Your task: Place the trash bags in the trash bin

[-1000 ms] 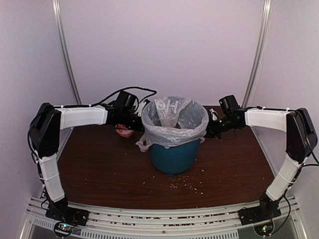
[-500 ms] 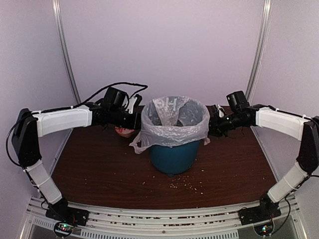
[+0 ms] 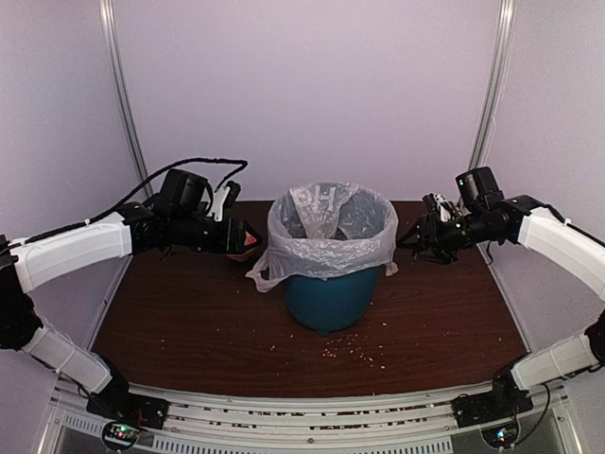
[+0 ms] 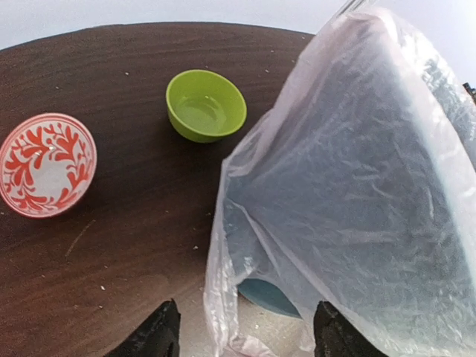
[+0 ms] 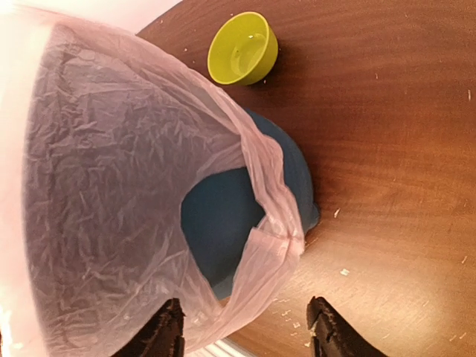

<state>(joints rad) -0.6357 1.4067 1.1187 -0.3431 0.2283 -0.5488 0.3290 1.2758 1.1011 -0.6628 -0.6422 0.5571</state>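
Note:
The teal-blue trash bin [image 3: 329, 301] stands mid-table, and the pale-pink translucent trash bag [image 3: 331, 232] lines it, its edge folded down over the rim. A handle loop hangs down each side. My left gripper [image 3: 248, 238] hovers just left of the bin, open and holding nothing. In its wrist view the left gripper [image 4: 245, 338] faces the bag [image 4: 357, 186] with a patch of the bin [image 4: 271, 296] showing under it. My right gripper [image 3: 408, 242] is off the bin's right side, open and apart from the bag. In its wrist view the right gripper [image 5: 245, 331] looks at the bag's hanging loop [image 5: 275, 245] over the bin [image 5: 219, 223].
A lime-green bowl [image 4: 206, 104] and a red-and-white patterned bowl [image 4: 46, 163] sit on the dark wooden table behind and left of the bin. Crumbs [image 3: 354, 355] are scattered in front of the bin. White walls and metal posts enclose the table.
Both grippers have opened and let go of the bag's edge. Both arms have drawn back outward from the bin. The bag stays draped over the rim.

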